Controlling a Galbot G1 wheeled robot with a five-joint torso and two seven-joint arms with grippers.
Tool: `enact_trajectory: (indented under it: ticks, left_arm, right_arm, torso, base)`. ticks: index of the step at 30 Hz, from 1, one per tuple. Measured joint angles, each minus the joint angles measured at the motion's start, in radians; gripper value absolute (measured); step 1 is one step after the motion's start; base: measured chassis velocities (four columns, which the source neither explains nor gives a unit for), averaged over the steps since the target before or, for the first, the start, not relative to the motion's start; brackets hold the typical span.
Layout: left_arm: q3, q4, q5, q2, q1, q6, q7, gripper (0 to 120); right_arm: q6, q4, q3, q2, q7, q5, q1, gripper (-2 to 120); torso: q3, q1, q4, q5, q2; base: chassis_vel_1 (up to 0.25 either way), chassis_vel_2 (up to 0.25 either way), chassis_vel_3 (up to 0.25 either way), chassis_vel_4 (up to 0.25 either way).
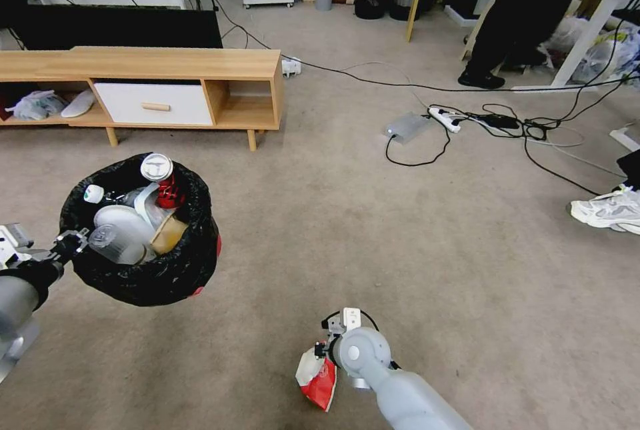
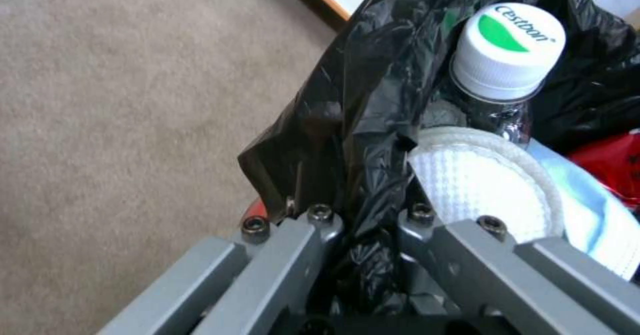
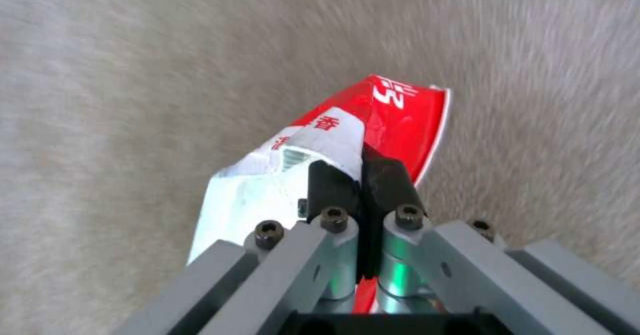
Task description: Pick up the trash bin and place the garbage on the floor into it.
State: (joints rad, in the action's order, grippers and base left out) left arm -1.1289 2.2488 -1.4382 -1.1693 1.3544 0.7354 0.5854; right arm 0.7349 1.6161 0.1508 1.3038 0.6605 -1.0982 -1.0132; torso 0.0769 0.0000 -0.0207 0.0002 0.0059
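Observation:
The trash bin point(image 1: 150, 277), lined with a crinkled black bag, hangs above the carpet at the left. My left gripper point(image 1: 72, 242) is shut on its rim point(image 2: 363, 185). Inside lie a red can point(image 1: 163, 180), a bottle with a white and green cap point(image 2: 510, 45), a white disc point(image 2: 480, 190) and a brown cup point(image 1: 168, 233). Low in the middle of the head view, my right gripper point(image 1: 323, 350) is shut on a flattened red and white carton point(image 1: 319, 377), point(image 3: 373, 125). The carton hangs just above the floor point(image 1: 373, 230).
A low wooden TV stand point(image 1: 147, 83) stands behind the bin. A grey power brick point(image 1: 407, 127), a power strip and black cables lie at the right. White sneakers point(image 1: 607, 210) are at the right edge. A person's dark legs point(image 1: 513, 23) stand far back.

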Motion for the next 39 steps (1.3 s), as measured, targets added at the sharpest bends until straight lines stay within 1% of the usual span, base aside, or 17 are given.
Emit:
enact_trajectory:
  ticks: [2,4,6,8,9,10,12,14,15,16,20,22,23,28,29,36,39]
  left_arm:
    - [0.014,0.006,0.007,-0.001,0.006,0.0,0.0,3]
    - [0.058,0.025,0.036,-0.003,0.023,0.0,-0.01,3]
    - [0.067,0.029,0.041,-0.003,0.026,0.0,-0.012,3]
    - [0.112,0.05,0.063,-0.005,0.043,0.0,-0.016,3]
    - [0.112,0.05,0.063,-0.005,0.043,0.0,-0.016,3]
    - [0.141,0.062,0.076,-0.005,0.052,0.0,-0.017,3]
    - [0.156,0.068,0.083,-0.005,0.057,0.0,-0.017,3]
    - [0.189,0.077,0.099,-0.004,0.069,0.0,-0.018,3]
    - [0.189,0.077,0.099,-0.004,0.069,0.0,-0.018,3]
    - [0.21,0.079,0.113,-0.003,0.075,0.0,-0.019,3]
    - [0.238,0.079,0.133,-0.002,0.079,0.0,-0.02,3]
    - [0.268,0.079,0.159,0.001,0.08,0.0,-0.021,3]
    - [0.268,0.079,0.159,0.001,0.08,0.0,-0.021,3]
    - [0.316,0.07,0.2,0.005,0.085,0.0,-0.027,3]
    - [0.316,0.07,0.2,0.005,0.085,0.0,-0.027,3]
    - [0.385,0.058,0.27,0.001,0.094,0.0,-0.043,3]
    - [0.407,0.058,0.288,-0.002,0.096,0.0,-0.048,3]
  right_arm:
    - [-0.006,0.038,-0.005,-0.018,-0.019,0.019,-0.006,0]
    - [-0.046,0.125,-0.034,-0.064,-0.074,0.067,-0.016,0]
    - [-0.055,0.144,-0.043,-0.074,-0.086,0.072,-0.017,0]
    - [-0.104,0.209,-0.093,-0.126,-0.162,0.112,-0.022,0]
    - [-0.104,0.209,-0.093,-0.126,-0.162,0.112,-0.022,0]
    - [-0.143,0.245,-0.127,-0.165,-0.227,0.144,-0.027,0]
    - [-0.173,0.265,-0.15,-0.187,-0.27,0.165,-0.03,0]
    - [-0.257,0.304,-0.197,-0.233,-0.391,0.223,-0.039,0]
    - [-0.257,0.304,-0.197,-0.233,-0.391,0.223,-0.039,0]
    - [-0.324,0.324,-0.231,-0.253,-0.473,0.264,-0.043,0]
    - [-0.395,0.349,-0.27,-0.272,-0.567,0.292,-0.047,0]
    - [-0.477,0.383,-0.315,-0.285,-0.663,0.308,-0.047,0]
    - [-0.477,0.383,-0.315,-0.285,-0.663,0.308,-0.047,0]
    - [-0.616,0.433,-0.381,-0.296,-0.82,0.327,-0.041,0]
    - [-0.616,0.433,-0.381,-0.296,-0.82,0.327,-0.041,0]
    - [-0.804,0.454,-0.399,-0.287,-0.976,0.326,-0.021,0]
    - [-0.847,0.455,-0.394,-0.279,-1.012,0.308,-0.014,0]
  torso:
    - [0.0,0.0,0.0,0.0,0.0]
    - [0.0,0.0,0.0,0.0001,0.0]
    - [0.0,0.0,0.0,0.0001,0.0]
    - [0.0,0.0,-0.0001,0.0,0.0]
    - [0.0,0.0,-0.0001,0.0,0.0]
    - [0.0,0.0,0.0,0.0003,0.0]
    - [0.0,0.0,-0.0001,0.0,0.0]
    - [0.0,0.0,-0.0002,0.0002,0.0]
    - [0.0,0.0,-0.0002,0.0002,0.0]
    - [0.0,0.0,-0.0001,0.0001,0.0]
    - [0.0,0.0,-0.0001,0.0001,0.0]
    - [0.0,0.0,0.0,0.0001,0.0]
    - [0.0,0.0,0.0,0.0001,0.0]
    - [0.0,0.0,0.0,0.0,0.0]
    - [0.0,0.0,0.0,0.0,0.0]
    - [0.0,0.0,0.0001,-0.0001,0.0]
    - [0.0,0.0,0.0,-0.0002,0.0]
  base:
    - [0.0,0.0,0.0,0.0]
    - [0.0,0.0,0.0,0.0]
    - [0.0,0.0,0.0,0.0]
    - [0.0,0.0,0.0,0.0]
    - [0.0,0.0,0.0,0.0]
    - [0.0,0.0,0.0,0.0]
    - [0.0,0.0,0.0,0.0]
    - [0.0,0.0,0.0,0.0]
    - [0.0,0.0,0.0,0.0]
    - [0.0,0.0,0.0,0.0]
    - [0.0,0.0,0.0,0.0]
    - [0.0,0.0,0.0,0.0]
    - [0.0,0.0,0.0,0.0]
    - [0.0,0.0,0.0,0.0]
    - [0.0,0.0,0.0,0.0]
    - [0.0,0.0,0.0,0.0]
    - [0.0,0.0,0.0,0.0]
